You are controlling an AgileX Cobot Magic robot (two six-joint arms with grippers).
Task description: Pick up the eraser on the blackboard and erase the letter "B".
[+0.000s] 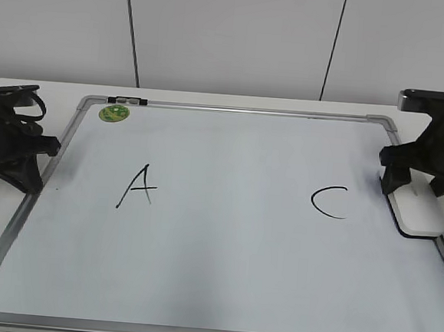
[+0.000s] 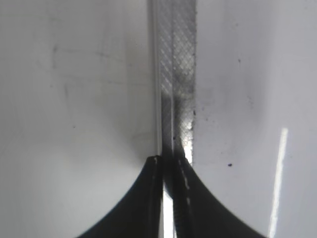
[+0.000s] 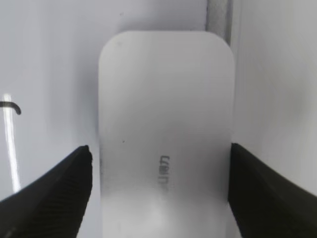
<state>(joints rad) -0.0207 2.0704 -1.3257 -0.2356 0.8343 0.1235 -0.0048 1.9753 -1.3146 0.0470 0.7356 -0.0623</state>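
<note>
Eraser [image 3: 166,134] at 3 o'clock on blackboard [image 1: 224,235]: light, hard, slippery. Right gripper [image 3: 161,173] wide around long sides; grab there. Left gripper [image 2: 168,163] closed, empty.

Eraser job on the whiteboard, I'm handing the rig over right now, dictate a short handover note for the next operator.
Left gripper: shut, empty, resting over the blackboard's left frame edge.
Right gripper: open, fingers either side of the eraser with a slight gap on each side, not clamped.
Eraser lies flat at the board's right edge, beside the "C".
Done: only "A" and "C" show on the board; the middle is blank, no "B" visible.
Left: whether anything remains I cannot tell; perhaps just withdraw the right arm.
</note>
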